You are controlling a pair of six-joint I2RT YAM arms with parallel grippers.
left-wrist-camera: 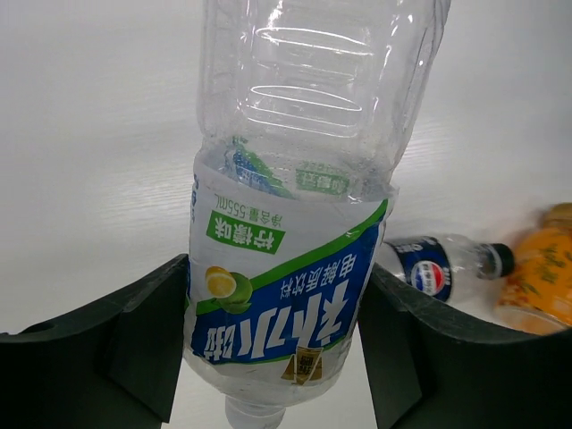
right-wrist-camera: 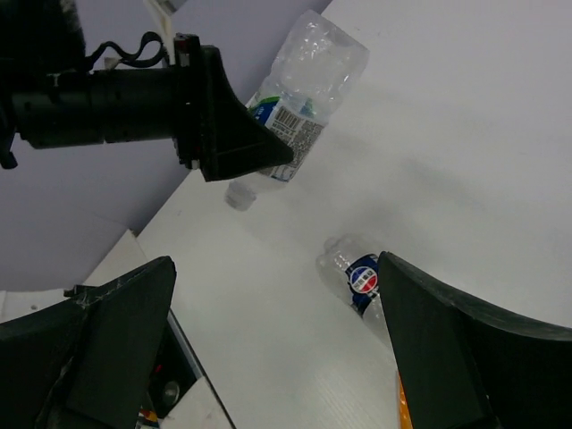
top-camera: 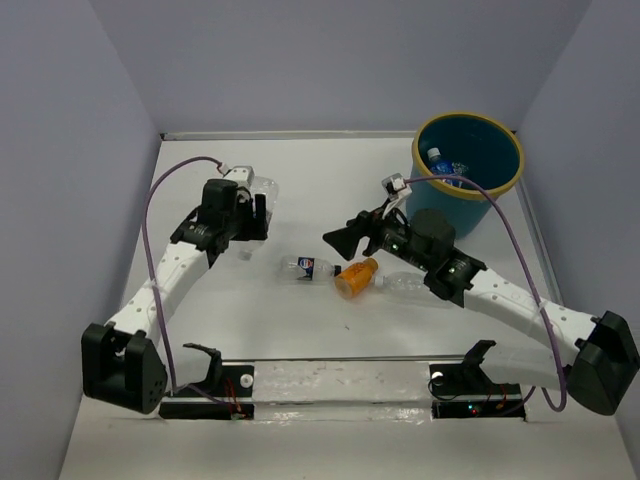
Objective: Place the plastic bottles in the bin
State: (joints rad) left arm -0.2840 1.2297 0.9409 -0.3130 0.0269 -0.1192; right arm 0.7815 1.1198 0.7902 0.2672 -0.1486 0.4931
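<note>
The left gripper (left-wrist-camera: pixel 273 335) has its two fingers pressed against both sides of a green-and-blue-labelled bottle (left-wrist-camera: pixel 286 268), clamped on the label band. The cap points towards the near side and the clear body reaches away towards the far side of the bench (top-camera: pixel 330 180). The bottle is off the bench.

The right gripper (right-wrist-camera: pixel 277 268) is spread wide with nothing between its fingers, hovering mid-bench and pointing left. Just near of it lie a small dark-blue-labelled bottle (top-camera: pixel 308 267), a short orange bottle (top-camera: pixel 357 277) beside that to the right, and a clear bottle (top-camera: pixel 400 283) partly under the right arm. The bin (top-camera: pixel 500 185) stands at the far right, one bottle (top-camera: pixel 440 160) inside.
</note>
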